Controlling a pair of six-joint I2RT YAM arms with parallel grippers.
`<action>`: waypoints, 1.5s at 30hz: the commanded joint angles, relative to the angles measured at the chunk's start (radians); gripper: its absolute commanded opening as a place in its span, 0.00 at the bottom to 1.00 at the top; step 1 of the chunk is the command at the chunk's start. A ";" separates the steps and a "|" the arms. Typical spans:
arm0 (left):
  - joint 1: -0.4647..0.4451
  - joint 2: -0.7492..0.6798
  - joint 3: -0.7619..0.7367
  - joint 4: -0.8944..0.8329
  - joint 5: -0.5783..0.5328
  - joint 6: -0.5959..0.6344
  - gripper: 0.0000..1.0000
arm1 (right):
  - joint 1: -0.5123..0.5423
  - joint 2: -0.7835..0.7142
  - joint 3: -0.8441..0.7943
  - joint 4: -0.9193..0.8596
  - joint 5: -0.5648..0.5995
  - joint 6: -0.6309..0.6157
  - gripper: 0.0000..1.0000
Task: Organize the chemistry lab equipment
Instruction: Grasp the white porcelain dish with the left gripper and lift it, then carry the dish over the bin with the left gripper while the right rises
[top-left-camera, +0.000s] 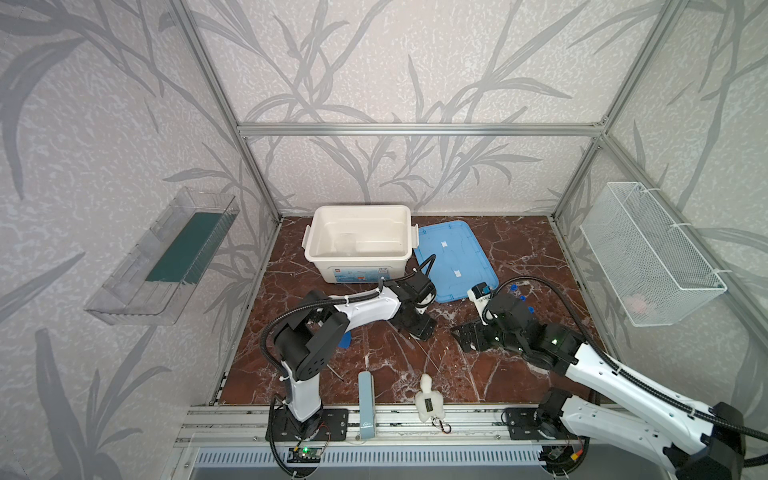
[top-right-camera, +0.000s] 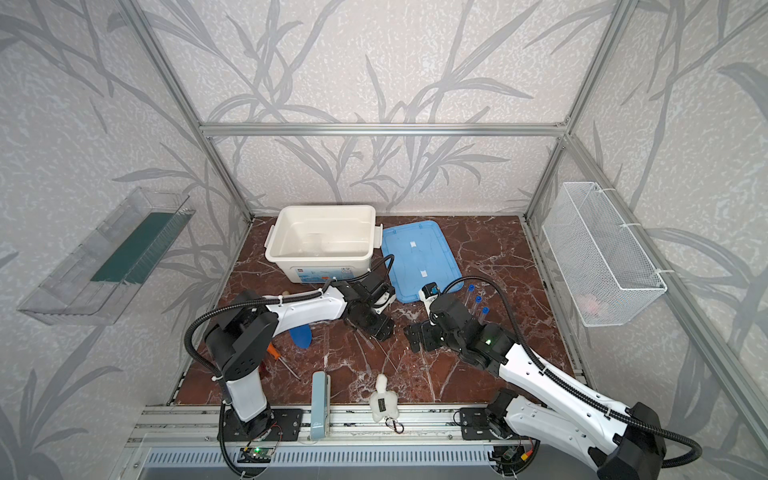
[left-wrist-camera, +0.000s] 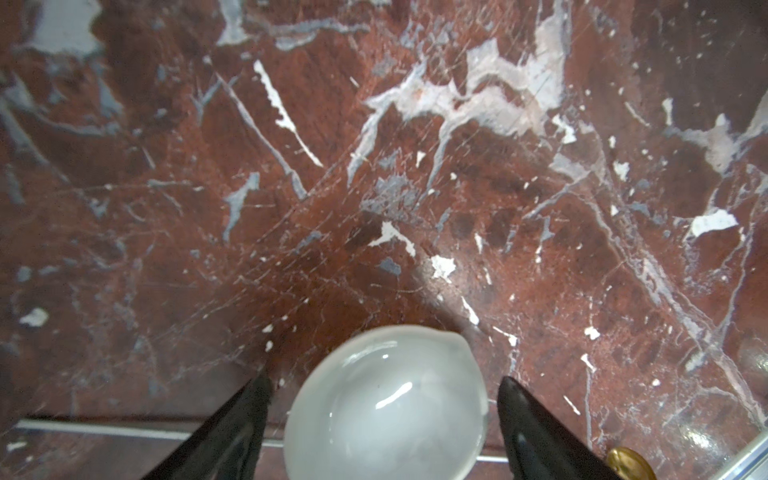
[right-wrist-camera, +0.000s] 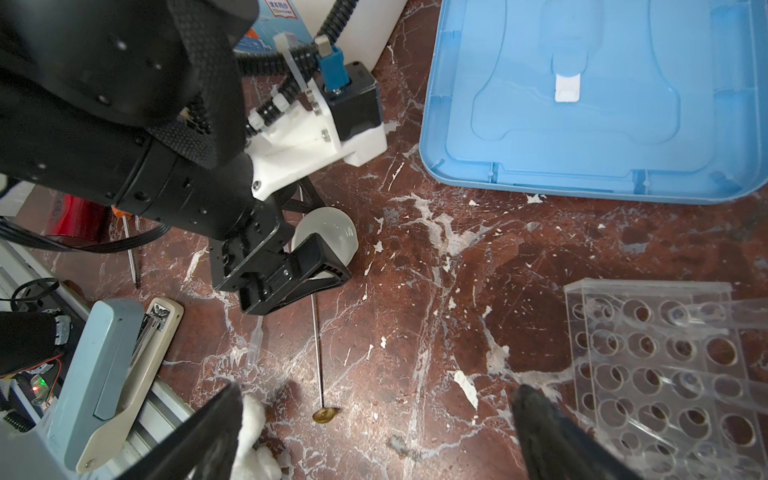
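**Lab-equipment sort, status:** early, by my reading. The likely store is the white bin (top-left-camera: 358, 211) at the far edge of the desk (top-left-camera: 519, 249). Its blue lid (top-left-camera: 453, 257) is off and lies just beside it.

**Stowed:**
- measuring beaker (top-left-camera: 347, 243), 1: a faint clear shape inside the bin, too pale in this view to be sure.

**Outstanding, all outside the bin:**
- small white dish (left-wrist-camera: 386, 411), 1: has a pouring lip and sits mid-desk. The left hand (left-wrist-camera: 384, 392) is wide open with one jaw on each side of the dish. Gaps show on both sides and nothing is gripped.
- tube rack (right-wrist-camera: 665, 374), 1: clear and perforated, toward the desk's right edge. The right hand (right-wrist-camera: 378, 390) hangs just beside it, jaws fully apart and empty.
- blue-capped tubes (top-right-camera: 478, 300), 3: side by side near the rack, close to the lid's near corner.
- clear dropper (right-wrist-camera: 253, 345), 1, and thin metal rod (right-wrist-camera: 318, 353) with a brass disc end, 1: both lie near the dish.

**Not lab items:**
- blue trowel (top-right-camera: 301, 336), 1.
- orange-handled screwdriver (top-right-camera: 272, 351), 1.
- stapler (top-left-camera: 366, 399), 1, and plush toy (top-left-camera: 428, 401), 1: both at the near edge.
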 joint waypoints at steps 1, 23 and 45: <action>-0.015 0.028 0.030 -0.013 -0.035 0.016 0.85 | -0.004 -0.001 -0.019 0.012 0.020 0.011 0.99; -0.037 -0.017 0.007 -0.054 -0.124 -0.015 0.70 | -0.004 -0.031 -0.036 0.017 0.026 0.015 0.99; 0.044 -0.320 0.227 -0.391 -0.160 -0.114 0.55 | -0.004 0.068 0.241 0.106 -0.011 -0.087 1.00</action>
